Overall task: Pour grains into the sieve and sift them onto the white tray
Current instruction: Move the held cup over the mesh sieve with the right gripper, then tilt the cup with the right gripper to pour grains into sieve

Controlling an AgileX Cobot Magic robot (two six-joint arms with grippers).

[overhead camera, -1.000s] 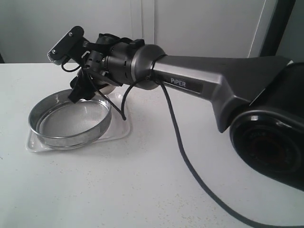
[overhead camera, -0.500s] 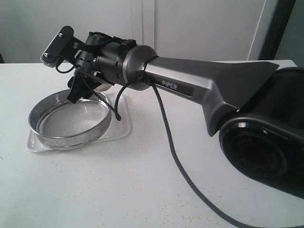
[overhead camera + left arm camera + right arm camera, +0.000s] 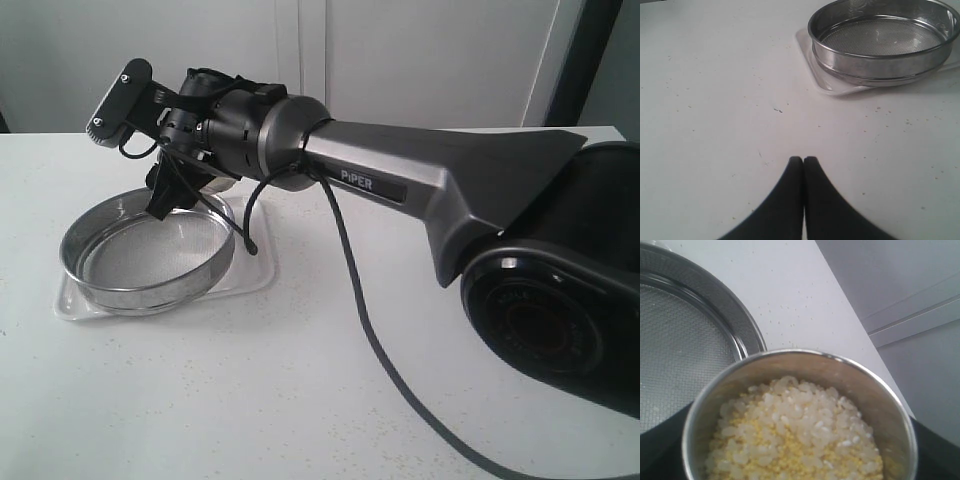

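Observation:
The steel sieve rests on the white tray at the left of the table. My right gripper reaches across and hangs above the sieve's far rim, shut on a small steel cup. The cup is heaped with pale and yellow grains. In the right wrist view the sieve's mesh lies just below and beside the cup and looks nearly bare. My left gripper is shut on nothing, low over the table, well apart from the sieve and the tray.
The right arm's long grey link and its black cable span the table's middle. Fine dark specks are scattered on the white tabletop near the tray. A pale wall stands behind the table.
The right arm has shifted a little left, the cup hardly moving, then stopped. The sieve and tray have not moved.

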